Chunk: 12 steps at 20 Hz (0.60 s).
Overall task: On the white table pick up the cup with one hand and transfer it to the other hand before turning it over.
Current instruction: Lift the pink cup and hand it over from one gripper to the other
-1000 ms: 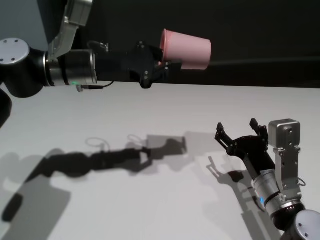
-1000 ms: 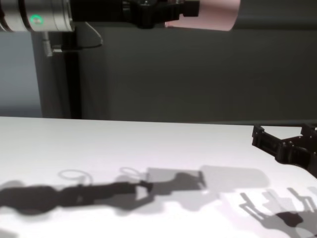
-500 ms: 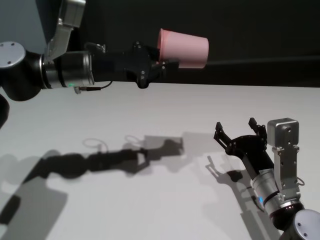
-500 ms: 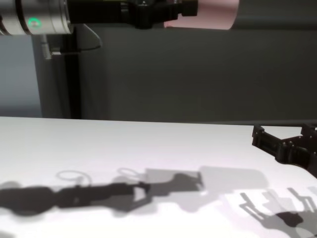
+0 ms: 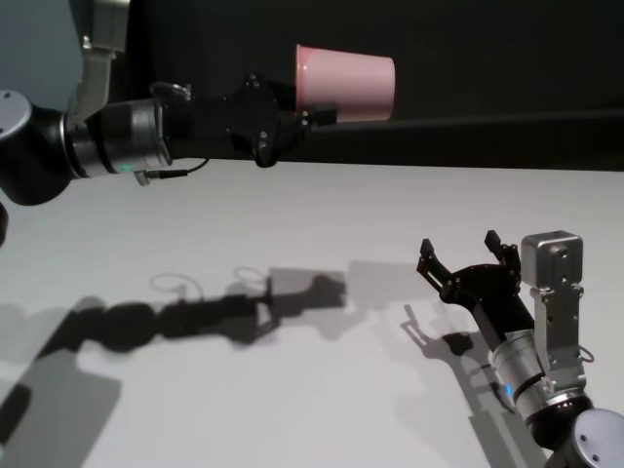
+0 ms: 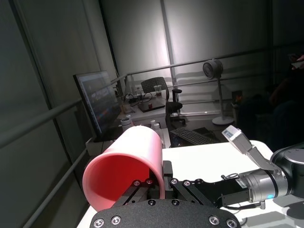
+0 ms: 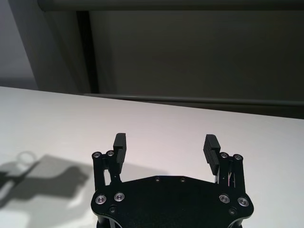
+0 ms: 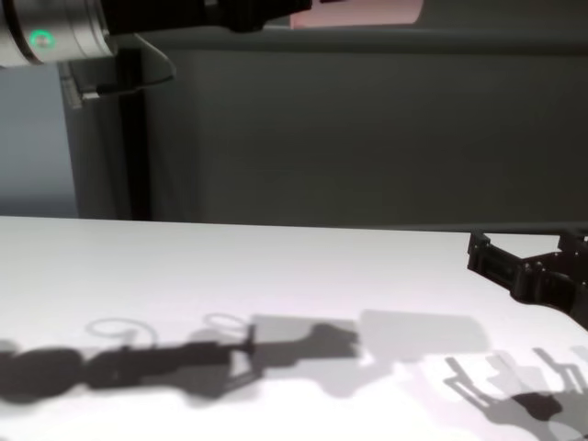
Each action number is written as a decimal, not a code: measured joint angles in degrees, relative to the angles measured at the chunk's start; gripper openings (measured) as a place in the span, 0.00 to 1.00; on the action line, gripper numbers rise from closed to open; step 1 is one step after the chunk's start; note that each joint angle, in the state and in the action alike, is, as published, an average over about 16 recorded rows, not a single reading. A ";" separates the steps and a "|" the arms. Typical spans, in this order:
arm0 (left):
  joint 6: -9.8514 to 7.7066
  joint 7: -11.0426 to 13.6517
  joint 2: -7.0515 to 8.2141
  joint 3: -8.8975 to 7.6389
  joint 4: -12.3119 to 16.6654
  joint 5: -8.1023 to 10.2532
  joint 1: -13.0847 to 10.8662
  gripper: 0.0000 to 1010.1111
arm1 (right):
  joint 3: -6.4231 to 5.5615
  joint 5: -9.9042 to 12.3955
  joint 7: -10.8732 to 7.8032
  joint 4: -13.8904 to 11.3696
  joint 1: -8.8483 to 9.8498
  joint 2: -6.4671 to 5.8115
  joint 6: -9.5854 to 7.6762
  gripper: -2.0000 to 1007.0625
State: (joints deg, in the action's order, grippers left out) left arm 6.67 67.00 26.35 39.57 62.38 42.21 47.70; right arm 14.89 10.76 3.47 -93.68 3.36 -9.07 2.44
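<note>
The pink cup (image 5: 347,84) lies sideways in my left gripper (image 5: 304,109), high above the white table (image 5: 292,205), with its rim toward the gripper. The left gripper is shut on the cup's rim; the left wrist view shows the cup (image 6: 126,166) with one finger inside its mouth. In the chest view only the cup's lower edge (image 8: 363,11) shows at the top. My right gripper (image 5: 466,255) is open and empty, low over the table at the right, fingers pointing up and away. It also shows in the right wrist view (image 7: 165,148) and the chest view (image 8: 531,259).
A dark grey wall panel (image 5: 487,68) runs behind the table's far edge. The arms' shadows (image 5: 224,307) fall on the tabletop.
My left arm has lifted the cup higher and drawn it slightly left; the cup now lies closer to level. The right gripper has not moved.
</note>
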 joint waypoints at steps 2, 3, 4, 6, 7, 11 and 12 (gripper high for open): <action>0.34 0.20 0.11 -0.13 0.08 0.22 -0.18 0.05 | 0.00 0.00 0.00 0.00 0.00 0.00 0.00 0.99; 0.49 0.28 0.16 -0.17 0.12 0.29 -0.26 0.05 | 0.00 0.00 0.00 0.00 0.00 0.00 0.00 0.99; 0.63 0.34 0.20 -0.18 0.15 0.31 -0.31 0.05 | 0.00 0.00 0.00 0.00 0.00 0.00 0.00 0.99; 0.86 0.42 0.28 -0.17 0.22 0.29 -0.40 0.05 | 0.00 0.00 0.00 0.00 0.00 0.00 0.00 0.99; 0.96 0.45 0.31 -0.15 0.25 0.26 -0.43 0.05 | 0.00 0.00 0.00 0.00 0.00 0.00 0.00 0.99; 1.29 0.52 0.41 -0.05 0.36 0.05 -0.50 0.05 | 0.00 0.00 0.00 0.00 0.00 0.00 0.00 0.99; 1.35 0.52 0.42 -0.03 0.37 0.00 -0.50 0.05 | 0.00 0.00 0.00 0.00 0.00 0.00 0.00 0.99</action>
State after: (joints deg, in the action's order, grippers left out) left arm 8.02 67.52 26.77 39.54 62.75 42.20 47.20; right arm 14.89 10.76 3.47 -93.68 3.36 -9.07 2.44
